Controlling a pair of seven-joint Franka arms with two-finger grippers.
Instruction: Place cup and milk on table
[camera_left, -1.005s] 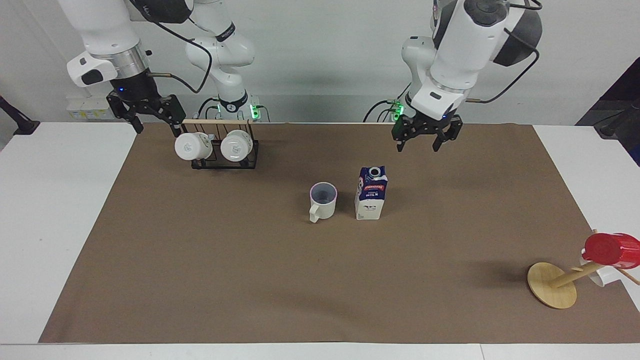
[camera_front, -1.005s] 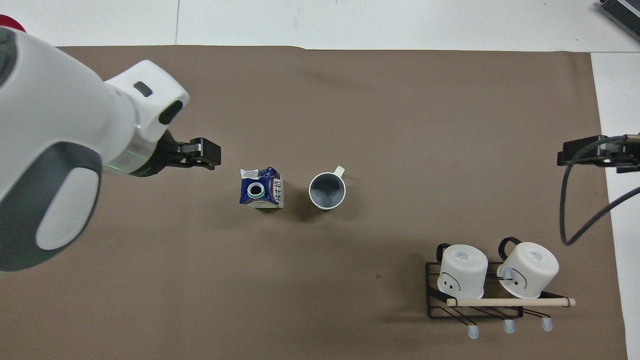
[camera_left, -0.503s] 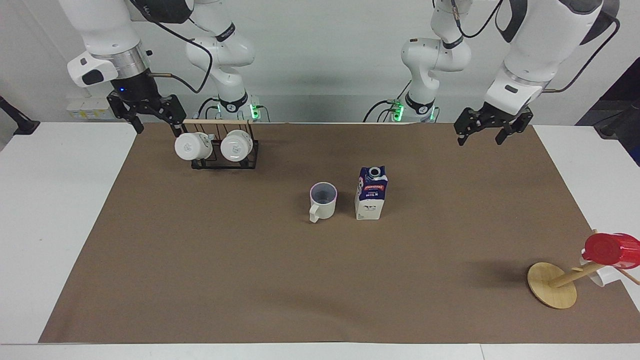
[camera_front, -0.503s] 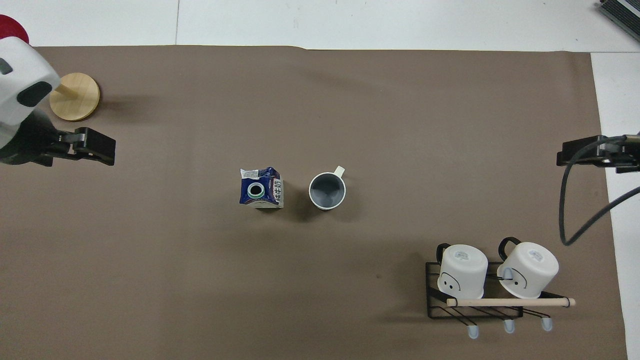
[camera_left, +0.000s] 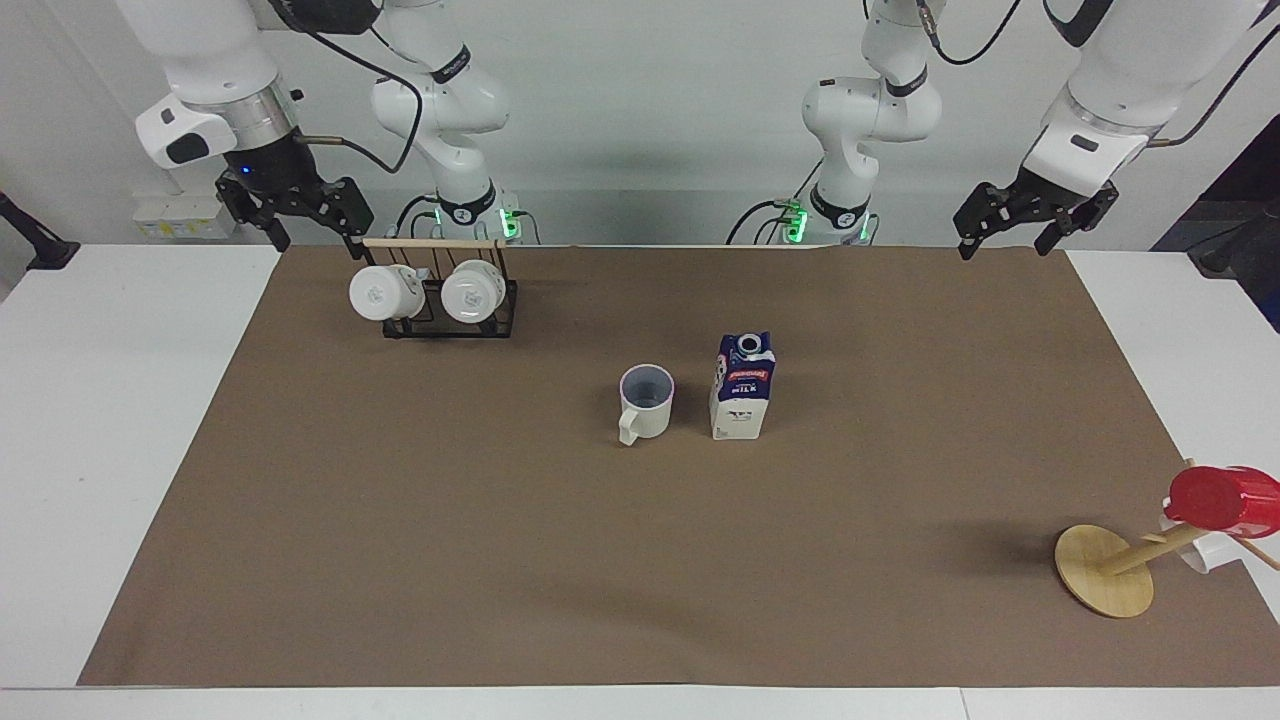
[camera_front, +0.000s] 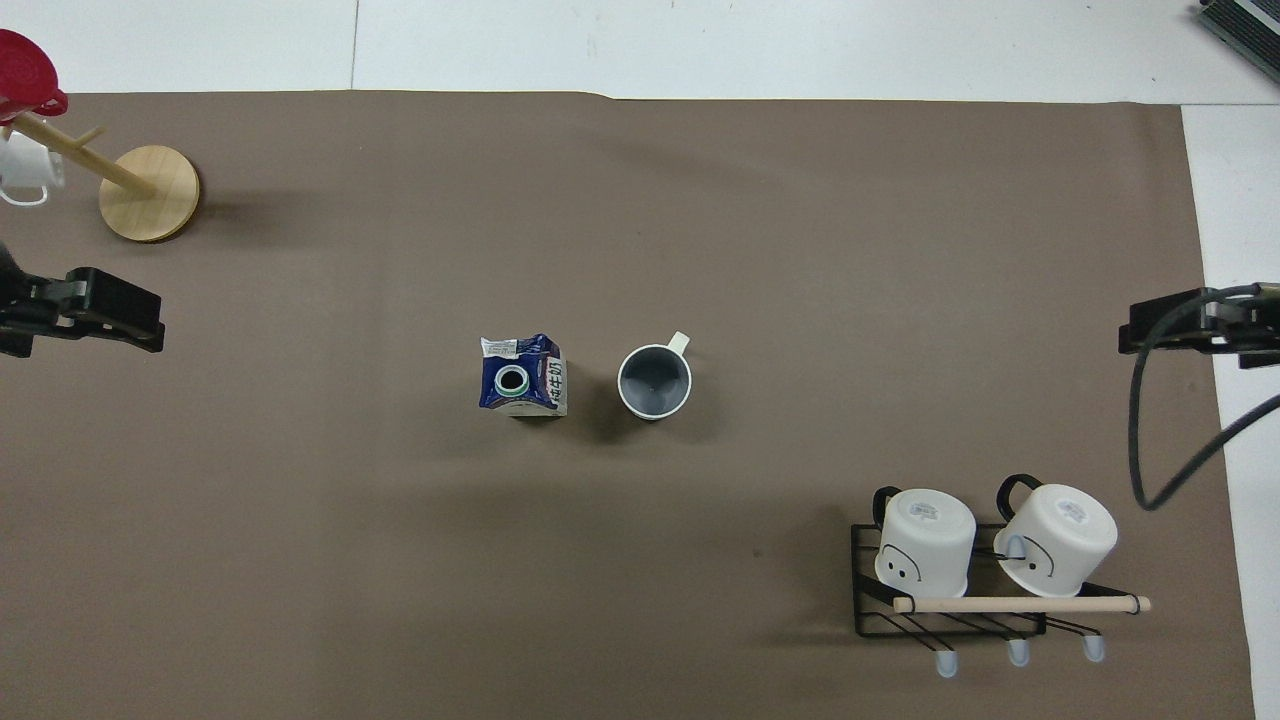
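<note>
Both grippers hang empty with fingers spread — the left gripper (camera_left: 1035, 222) over the table's (camera_left: 140, 420) edge at its own end, the right gripper (camera_left: 297, 213) off to the side of the mug rack (camera_left: 440, 292). Farther out the milk (camera_left: 742, 387) and then the cup (camera_left: 645, 401) stand upright side by side mid-table, so the task looks done.

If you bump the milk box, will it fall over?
Probably, if bumped high: the milk carton stands tall on a small base. Its thin card walls would likely dent when squeezed. The cup beside it looks squatter, so steadier.
</note>
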